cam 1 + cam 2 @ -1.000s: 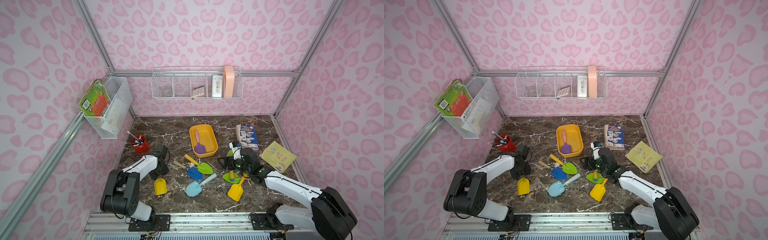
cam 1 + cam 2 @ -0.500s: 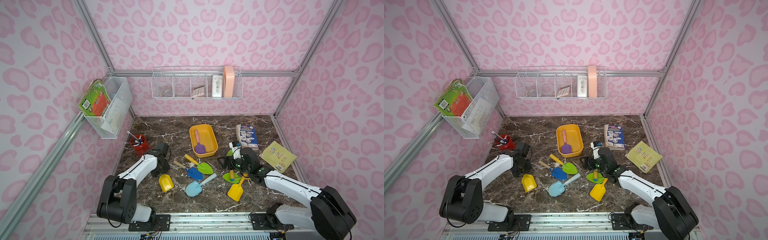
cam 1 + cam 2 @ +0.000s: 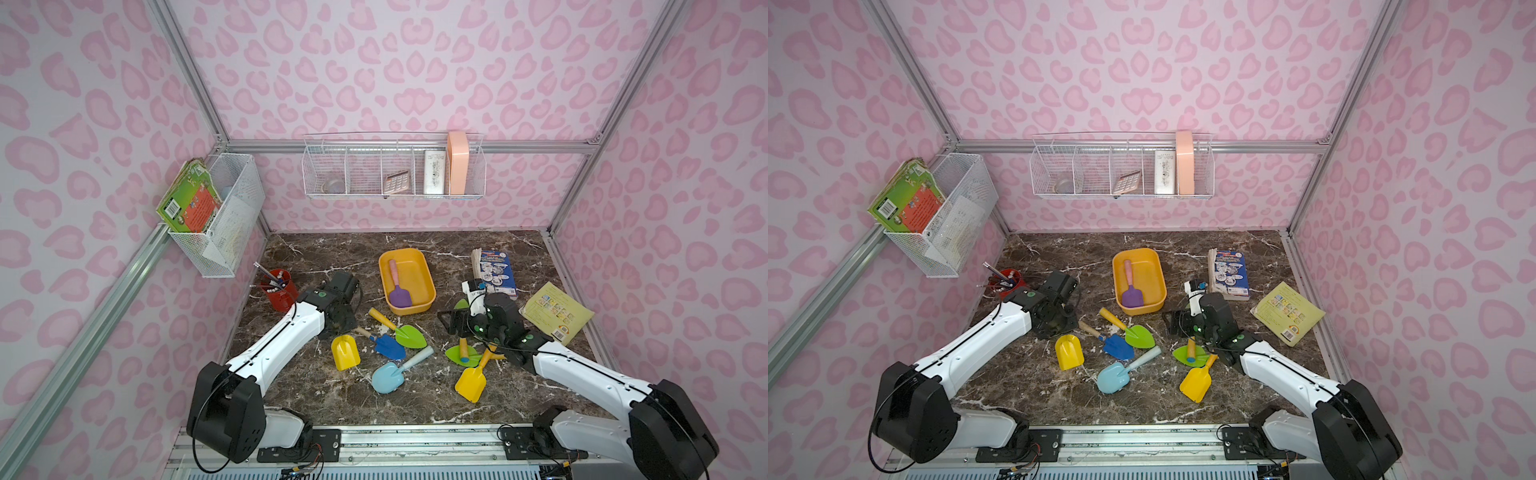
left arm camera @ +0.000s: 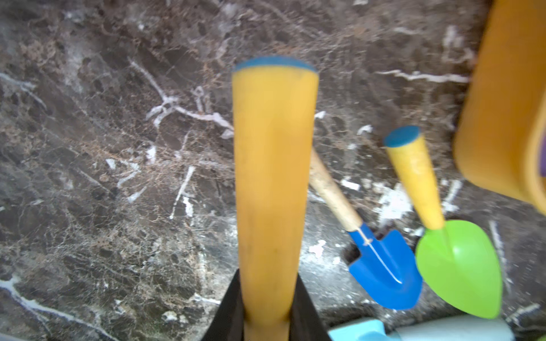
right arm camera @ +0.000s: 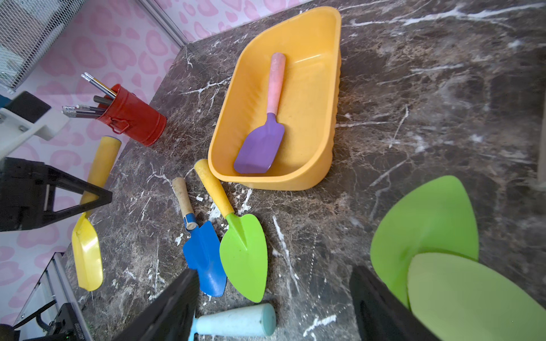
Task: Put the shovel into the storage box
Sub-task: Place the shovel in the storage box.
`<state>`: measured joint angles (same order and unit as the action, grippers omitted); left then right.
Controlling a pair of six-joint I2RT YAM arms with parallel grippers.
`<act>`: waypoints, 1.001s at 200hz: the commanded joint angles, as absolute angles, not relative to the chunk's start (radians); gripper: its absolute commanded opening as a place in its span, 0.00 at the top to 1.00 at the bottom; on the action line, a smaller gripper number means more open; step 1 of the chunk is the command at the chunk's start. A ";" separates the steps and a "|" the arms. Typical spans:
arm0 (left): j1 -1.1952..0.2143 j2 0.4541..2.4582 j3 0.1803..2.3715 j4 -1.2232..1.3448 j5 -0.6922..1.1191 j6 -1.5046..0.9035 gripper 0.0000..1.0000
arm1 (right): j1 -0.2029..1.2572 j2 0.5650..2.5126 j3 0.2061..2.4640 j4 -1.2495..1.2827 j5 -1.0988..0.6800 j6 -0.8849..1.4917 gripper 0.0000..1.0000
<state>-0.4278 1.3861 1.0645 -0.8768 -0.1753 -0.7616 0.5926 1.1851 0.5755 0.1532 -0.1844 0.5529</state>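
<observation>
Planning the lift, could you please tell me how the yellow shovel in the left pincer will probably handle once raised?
The yellow shovel looks like rigid moulded plastic, so it is probably stiff and light. The left pincer grips its smooth, tapering handle near the blade end, so it might slip or pivot.

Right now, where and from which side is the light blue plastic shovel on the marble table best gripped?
Probably the round pale handle of the light blue plastic shovel, from straight above, jaws across it. The shovel lies flat, its mid-handle clear of the nearby green-bladed shovel; the blade is broad and scooped.
</observation>
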 commanded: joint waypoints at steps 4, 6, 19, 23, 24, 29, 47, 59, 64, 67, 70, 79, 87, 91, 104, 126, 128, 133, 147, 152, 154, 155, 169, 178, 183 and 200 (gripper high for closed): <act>-0.476 1.410 1.135 -0.912 -0.177 -0.780 0.94 | 0.573 1.177 0.577 0.150 -0.185 0.539 0.17; -0.480 1.414 1.141 -0.914 -0.177 -0.779 0.93 | 0.572 1.177 0.577 0.150 -0.186 0.539 0.17; -0.510 1.435 1.179 -0.916 -0.173 -0.779 0.94 | 0.558 1.173 0.575 0.150 -0.191 0.537 0.17; -0.519 1.442 1.190 -0.916 -0.172 -0.779 0.94 | 0.552 1.172 0.574 0.150 -0.195 0.534 0.17; -0.521 1.444 1.193 -0.915 -0.171 -0.779 0.94 | 0.550 1.171 0.574 0.150 -0.196 0.534 0.17; -0.529 1.454 1.209 -0.916 -0.169 -0.779 0.94 | 0.544 1.172 0.575 0.148 -0.200 0.534 0.17; -0.564 1.496 1.264 -0.916 -0.164 -0.778 0.94 | 0.529 1.162 0.577 0.139 -0.206 0.530 0.17; -0.586 1.524 1.300 -0.917 -0.163 -0.778 0.94 | 0.521 1.151 0.575 0.137 -0.204 0.525 0.17; -0.592 1.537 1.315 -0.916 -0.163 -0.776 0.94 | 0.516 1.148 0.574 0.134 -0.206 0.526 0.17; -0.597 1.546 1.324 -0.917 -0.161 -0.775 0.94 | 0.513 1.145 0.574 0.134 -0.207 0.524 0.17; -0.601 1.552 1.332 -0.917 -0.160 -0.775 0.94 | 0.511 1.144 0.574 0.133 -0.208 0.523 0.17; -0.614 1.575 1.359 -0.917 -0.157 -0.772 0.94 | 0.505 1.140 0.575 0.129 -0.211 0.522 0.17; -0.623 1.593 1.382 -0.919 -0.155 -0.773 0.94 | 0.502 1.137 0.577 0.126 -0.213 0.520 0.17; -0.628 1.602 1.392 -0.918 -0.155 -0.773 0.94 | 0.500 1.136 0.578 0.124 -0.213 0.517 0.17; -0.642 1.629 1.428 -0.918 -0.153 -0.773 0.94 | 0.495 1.132 0.580 0.121 -0.217 0.516 0.17; -0.650 1.691 1.516 -0.920 -0.135 -0.770 0.94 | 0.492 1.127 0.578 0.121 -0.223 0.517 0.17; -0.650 1.698 1.525 -0.921 -0.134 -0.769 0.95 | 0.491 1.127 0.578 0.121 -0.223 0.519 0.17; -0.652 1.715 1.543 -0.922 -0.132 -0.770 0.95 | 0.491 1.126 0.577 0.121 -0.225 0.519 0.17; -0.653 1.764 1.604 -0.923 -0.121 -0.769 0.96 | 0.491 1.124 0.575 0.125 -0.231 0.524 0.17; -0.653 1.779 1.626 -0.921 -0.113 -0.768 0.96 | 0.491 1.124 0.575 0.129 -0.237 0.524 0.17; -0.653 1.784 1.633 -0.919 -0.109 -0.768 0.96 | 0.491 1.124 0.576 0.132 -0.242 0.524 0.17; -0.654 1.786 1.637 -0.917 -0.107 -0.768 0.96 | 0.491 1.124 0.576 0.133 -0.243 0.525 0.17; -0.657 1.810 1.670 -0.888 -0.080 -0.765 0.95 | 0.487 1.123 0.581 0.159 -0.286 0.529 0.17; -0.657 1.820 1.687 -0.876 -0.072 -0.765 0.95 | 0.477 1.121 0.586 0.188 -0.339 0.535 0.16; -0.657 1.824 1.696 -0.872 -0.068 -0.764 0.95 | 0.471 1.119 0.586 0.207 -0.373 0.540 0.16; -0.657 1.830 1.713 -0.851 -0.061 -0.762 0.95 | 0.454 1.112 0.570 0.291 -0.466 0.566 0.14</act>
